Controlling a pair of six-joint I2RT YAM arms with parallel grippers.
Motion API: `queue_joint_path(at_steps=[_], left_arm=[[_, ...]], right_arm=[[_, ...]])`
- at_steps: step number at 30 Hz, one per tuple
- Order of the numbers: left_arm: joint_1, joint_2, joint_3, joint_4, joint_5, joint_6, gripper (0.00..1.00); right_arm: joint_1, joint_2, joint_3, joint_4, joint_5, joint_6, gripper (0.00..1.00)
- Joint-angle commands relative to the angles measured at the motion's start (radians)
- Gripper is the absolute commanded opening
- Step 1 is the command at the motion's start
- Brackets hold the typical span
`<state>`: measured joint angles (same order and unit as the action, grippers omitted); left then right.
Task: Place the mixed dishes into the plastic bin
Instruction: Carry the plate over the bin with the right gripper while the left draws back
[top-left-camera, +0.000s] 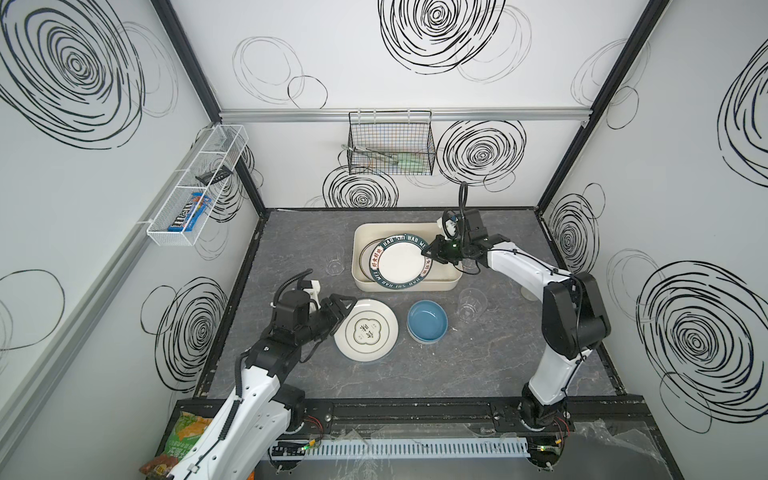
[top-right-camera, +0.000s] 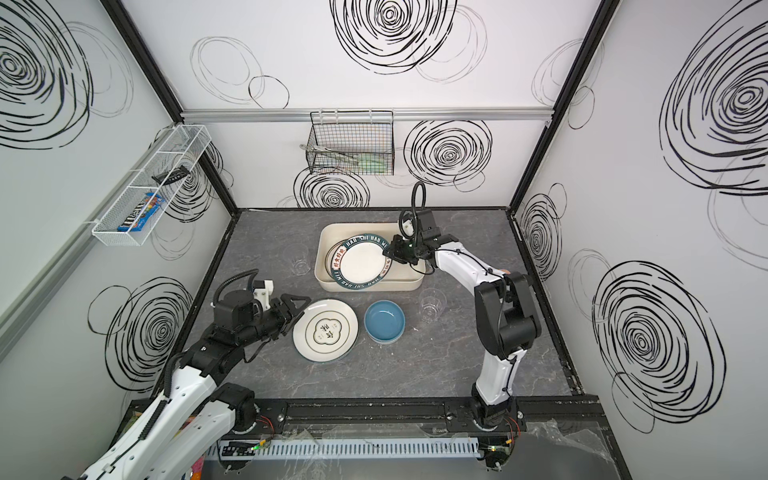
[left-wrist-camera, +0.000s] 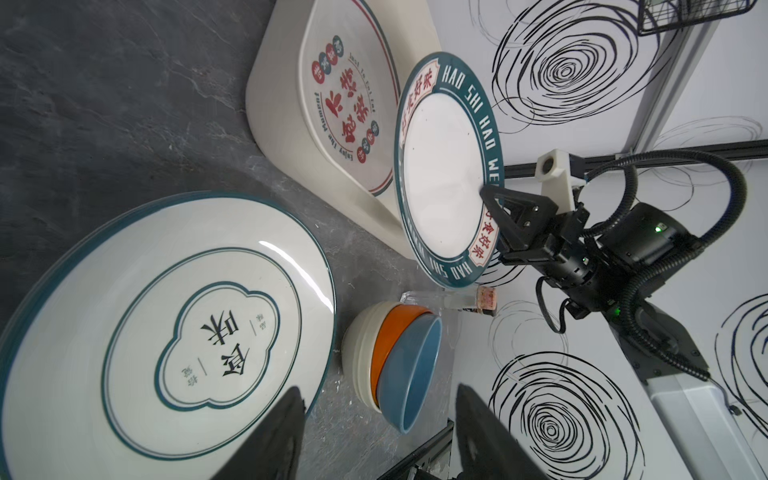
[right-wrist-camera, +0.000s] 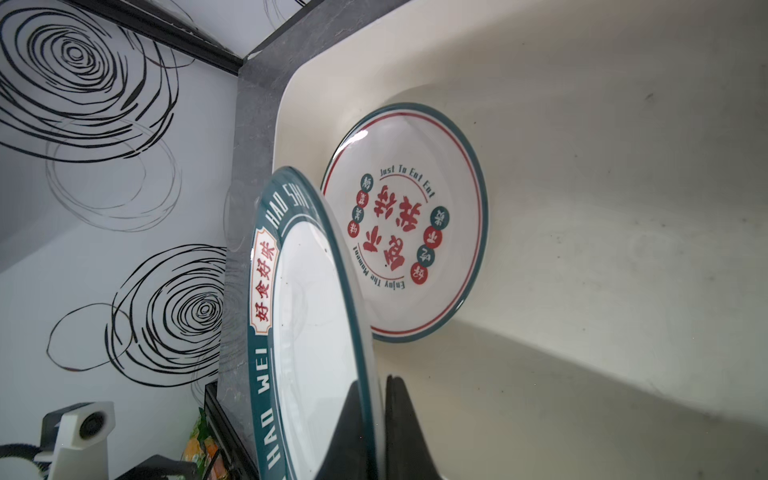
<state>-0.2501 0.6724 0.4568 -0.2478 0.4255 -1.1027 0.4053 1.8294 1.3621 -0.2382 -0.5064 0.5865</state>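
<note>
Green-rimmed plate (top-left-camera: 400, 261) aslant over plastic bin (top-left-camera: 446, 283)

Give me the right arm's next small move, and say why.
Probably ease the green-rimmed plate down onto the red-character plate. The right gripper is shut on its rim and holds it tilted above the plastic bin, where the red-character plate already lies flat.

3 white walls (top-left-camera: 353, 62) carry black spiral scribbles. A black wire basket (top-left-camera: 390, 143) hangs on the rear wall from an aluminium rail (top-left-camera: 291, 114). Below the basket lies a grey marbled tabletop (top-left-camera: 415, 374). Left of the basket, a white mesh rack (top-left-camera: 195, 187) is fixed to the side wall. Light is even.
</note>
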Motion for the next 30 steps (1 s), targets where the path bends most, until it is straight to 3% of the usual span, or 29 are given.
queue_joint_path(at_steps=[1,16,30], left_arm=[[0.005,-0.017,-0.016,-0.012,0.001,0.030,0.63],[0.005,-0.028,-0.050,-0.018,0.001,0.031,0.66],[0.006,-0.024,-0.069,-0.016,-0.005,0.027,0.66]], right_arm=[[-0.005,0.040,0.063,0.067,0.002,0.039,0.02],[-0.002,0.228,0.161,0.121,0.048,0.104,0.02],[0.002,0.299,0.190,0.176,0.050,0.142,0.02]])
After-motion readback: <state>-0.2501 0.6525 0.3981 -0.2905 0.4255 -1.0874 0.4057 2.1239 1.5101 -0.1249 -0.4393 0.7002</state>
